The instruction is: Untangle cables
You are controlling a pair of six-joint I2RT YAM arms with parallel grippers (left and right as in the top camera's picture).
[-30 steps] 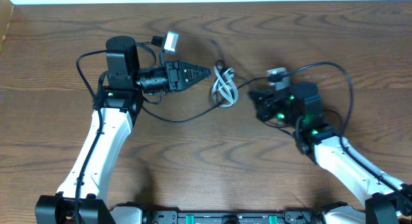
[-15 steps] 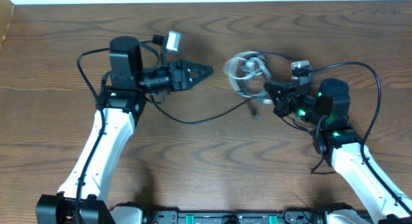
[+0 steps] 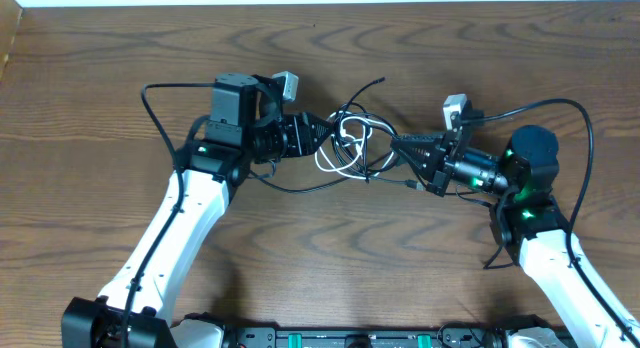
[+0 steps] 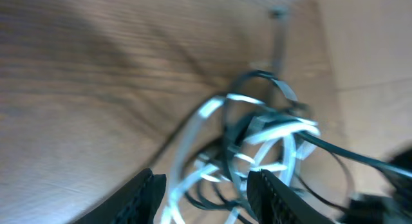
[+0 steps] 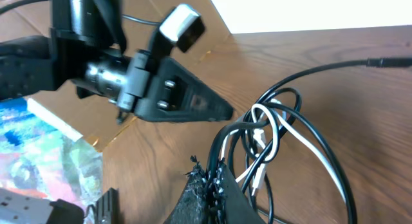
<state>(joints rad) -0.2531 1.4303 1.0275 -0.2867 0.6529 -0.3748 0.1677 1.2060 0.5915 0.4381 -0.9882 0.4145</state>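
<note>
The tangled cables are held up over mid-table between both arms: a white cable [image 3: 343,148] looped through a black cable [image 3: 364,91]. My left gripper [image 3: 322,132] reaches in from the left. In the blurred left wrist view it [image 4: 206,192] stands open, with white loops [image 4: 283,130] and black strands between its fingers [image 4: 145,192]. My right gripper [image 3: 396,146] comes from the right and is shut on the black cable; the right wrist view shows its tips [image 5: 215,177] pinching a black strand [image 5: 226,141] below the white cable [image 5: 281,129].
The wooden table [image 3: 320,258] has its far edge [image 3: 320,0] along the top. Thick black wires loop off both arms [image 3: 160,93] [image 3: 575,113]. A black cable run trails toward the near side [image 3: 295,187]. Colourful paper [image 5: 38,153] shows left in the right wrist view.
The right gripper lifted the bundle to the right, then brought it back toward the centre. The left arm moved down to the bundle and its jaws spread around the loops.
</note>
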